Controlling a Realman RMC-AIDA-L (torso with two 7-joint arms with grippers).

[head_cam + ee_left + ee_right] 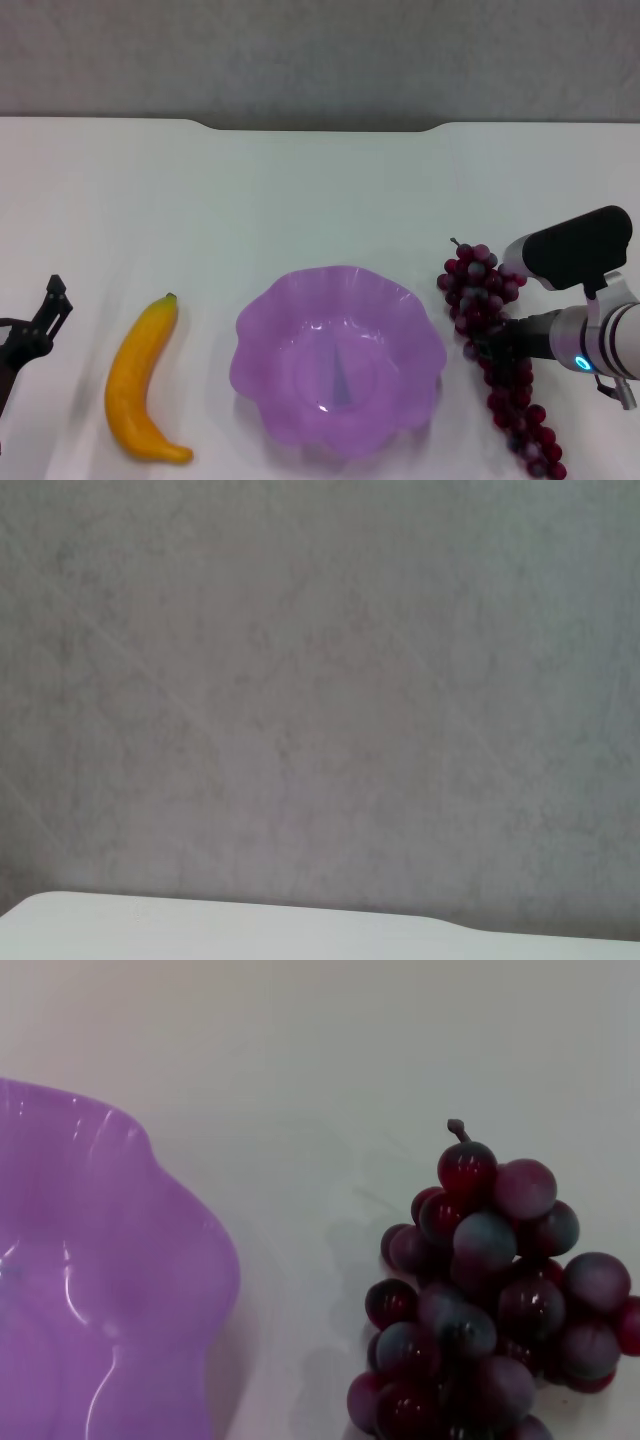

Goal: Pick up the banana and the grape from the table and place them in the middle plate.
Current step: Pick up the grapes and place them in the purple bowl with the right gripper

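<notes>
The orange-yellow banana lies on the white table left of the purple scalloped middle plate, which holds nothing. The grape bunch lies on the table right of the plate, running toward the front edge. My right gripper reaches in from the right and sits at the middle of the bunch. The right wrist view shows the bunch's stem end resting on the table beside the plate's rim. My left gripper hangs at the far left, apart from the banana.
The table's notched far edge meets a grey wall. The left wrist view shows only that wall and a strip of table. Bare tabletop lies behind the plate.
</notes>
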